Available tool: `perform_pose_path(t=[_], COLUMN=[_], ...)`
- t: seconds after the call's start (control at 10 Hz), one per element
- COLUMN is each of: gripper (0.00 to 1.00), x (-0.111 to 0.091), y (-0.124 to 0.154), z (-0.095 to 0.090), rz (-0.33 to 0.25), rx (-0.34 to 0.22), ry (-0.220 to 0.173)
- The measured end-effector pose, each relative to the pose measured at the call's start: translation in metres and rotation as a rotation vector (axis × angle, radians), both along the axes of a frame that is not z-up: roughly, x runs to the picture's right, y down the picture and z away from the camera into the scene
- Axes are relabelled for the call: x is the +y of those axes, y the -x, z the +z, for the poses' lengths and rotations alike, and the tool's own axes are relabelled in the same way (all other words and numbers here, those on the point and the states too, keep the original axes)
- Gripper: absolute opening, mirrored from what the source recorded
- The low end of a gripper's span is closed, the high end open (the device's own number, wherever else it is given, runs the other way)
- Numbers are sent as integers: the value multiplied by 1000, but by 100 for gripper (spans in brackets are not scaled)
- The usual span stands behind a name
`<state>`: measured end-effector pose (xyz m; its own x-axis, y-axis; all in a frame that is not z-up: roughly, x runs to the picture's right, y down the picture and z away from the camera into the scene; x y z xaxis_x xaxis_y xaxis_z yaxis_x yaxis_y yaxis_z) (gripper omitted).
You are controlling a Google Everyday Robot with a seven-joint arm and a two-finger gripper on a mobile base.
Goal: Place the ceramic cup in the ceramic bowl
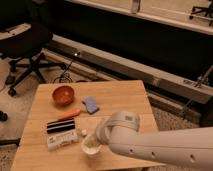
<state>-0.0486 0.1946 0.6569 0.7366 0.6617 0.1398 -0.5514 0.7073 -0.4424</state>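
The white ceramic cup (pixel 91 148) stands near the front of the wooden table (pixel 120 97), partly covered by my arm. The orange-red ceramic bowl (pixel 63 95) sits at the table's back left, well apart from the cup. My gripper (pixel 95 141) reaches down from the white arm (pixel 155 142) and is right over the cup; the arm hides its tips.
An orange carrot-like stick (pixel 68 114) lies in front of the bowl. A blue sponge-like block (pixel 91 104) is right of the bowl. A black-striped packet (pixel 60 126) and a clear bottle with white label (pixel 62 139) lie at front left. An office chair (pixel 25 45) stands behind left.
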Motion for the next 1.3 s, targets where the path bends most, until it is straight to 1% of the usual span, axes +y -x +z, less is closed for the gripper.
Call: perform_pose_path(t=[0.3,0.4,0.5,0.7,1.0,1.1,1.2,1.3], gripper=[80,80,80,80,80,78,71,62], x=[20,26,27,28,32,34,33,31], y=[2,6,9,8,3,3,5,9], z=[14,19,23,38,65,74,81,87], rz=[-19,-37,-47,-58,-63,-61,-59,-58], rx=[11,20,26,60,110,123,127,125], ry=[31,39,39,40,51,55,55,52])
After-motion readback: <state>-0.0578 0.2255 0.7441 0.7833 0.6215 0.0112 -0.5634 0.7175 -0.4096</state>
